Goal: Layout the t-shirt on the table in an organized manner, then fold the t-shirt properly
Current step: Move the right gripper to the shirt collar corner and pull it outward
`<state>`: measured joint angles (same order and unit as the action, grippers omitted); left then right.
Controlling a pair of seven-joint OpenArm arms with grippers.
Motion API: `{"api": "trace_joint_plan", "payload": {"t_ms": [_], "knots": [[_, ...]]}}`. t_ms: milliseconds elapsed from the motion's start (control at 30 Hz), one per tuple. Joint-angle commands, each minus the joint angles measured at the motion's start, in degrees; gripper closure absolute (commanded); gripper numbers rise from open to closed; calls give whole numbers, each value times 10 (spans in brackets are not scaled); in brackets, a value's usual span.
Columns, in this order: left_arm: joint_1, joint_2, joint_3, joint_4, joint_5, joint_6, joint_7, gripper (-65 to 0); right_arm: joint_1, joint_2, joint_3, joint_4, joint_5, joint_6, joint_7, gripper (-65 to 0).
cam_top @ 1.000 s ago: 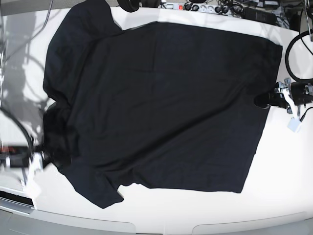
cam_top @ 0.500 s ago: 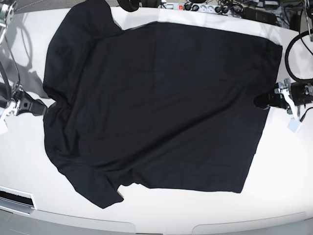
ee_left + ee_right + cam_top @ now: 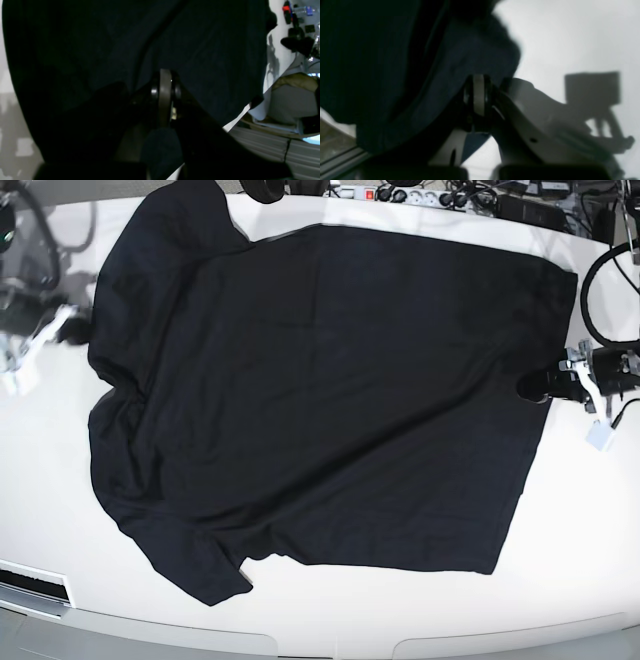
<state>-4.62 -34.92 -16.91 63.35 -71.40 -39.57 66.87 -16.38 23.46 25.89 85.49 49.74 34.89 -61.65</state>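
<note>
T-shirt [image 3: 320, 400] lies spread on table [image 3: 560, 560]; both end effectors pressed together at opposite edges.

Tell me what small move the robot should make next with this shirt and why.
Probably a gentle outward pull by the right gripper. The t-shirt lies mostly flat on the table, but the fabric near that gripper is puckered and the near sleeve skewed. The left gripper, jaws shut at the opposite edge, could anchor it.
</note>
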Motion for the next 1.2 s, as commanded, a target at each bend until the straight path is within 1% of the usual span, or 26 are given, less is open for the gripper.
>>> {"api": "trace_joint_plan", "payload": {"t_ms": [0,33,67,133,167,200,300,433,533,567,667,767,833,900,933,967,1000,1067,1100,1133,1167], "knots": [[-10,-11,-5,8,-13,-4,-9,0,-5,2,4,9,8,0,8,0],[-10,-11,-5,8,-13,-4,-9,0,-11,-8,4,9,8,0,8,-27],[-10,-11,-5,8,-14,-4,-9,0,-16,-16,4,9,7,-2,8,-105],[-9,-11,-5,8,-16,-4,-9,0,-22,-29,5,9,7,-19,9,-285],[-10,-11,-5,8,-15,-4,-9,0,-22,-34,7,9,7,-25,9,-342],[-9,-11,-5,8,-16,-4,-9,0,-22,-39,13,9,7,-26,9,-363],[-9,-12,-5,8,-15,-4,-9,0,-22,-54,38,9,5,-30,11,-362],[-10,-11,-5,8,-16,-4,-9,0,-22,-76,89,9,-37,-53,26,-362],[-9,-11,-5,8,-17,-4,-9,0,-22,-86,121,8,-37,-54,26,-362],[-9,-11,-5,8,-17,-4,-9,0,-22,-85,125,5,-37,-55,26,-362],[-9,-11,-5,8,-17,-4,-9,0,-22,-85,125,-17,-36,-74,34,-363],[-9,-11,-5,8,-17,-4,-9,0,-21,-85,125,-79,-23,-76,68,-365],[-10,-11,-5,8,-17,-4,-9,0,-17,-83,125,-127,16,-50,70,-365],[-9,-11,-5,8,-17,-4,-8,0,-12,-84,125,-165,55,-9,66,-365],[-9,-11,-5,8,-17,-4,-9,0,-9,-84,125,-180,78,12,56,-365],[-9,-11,-5,8,-17,-4,-8,0,-8,-84,125,-191,109,35,37,-364],[-9,-11,-5,8,-17,-4,-8,0,-8,-84,125,-196,139,51,14,-364],[-9,-11,-5,8,-17,-4,-8,0,-8,-85,124,-197,187,51,-33,-364],[-9,-11,-5,8,-17,-4,-9,0,-7,-85,123,-197,195,51,-43,-358],[-9,-11,-5,8,-17,-4,-9,0,-6,-85,123,-196,194,51,-42,-340],[-9,-11,-5,8,-17,-4,-9,0,-4,-84,123,-196,189,51,-39,-299]]}}
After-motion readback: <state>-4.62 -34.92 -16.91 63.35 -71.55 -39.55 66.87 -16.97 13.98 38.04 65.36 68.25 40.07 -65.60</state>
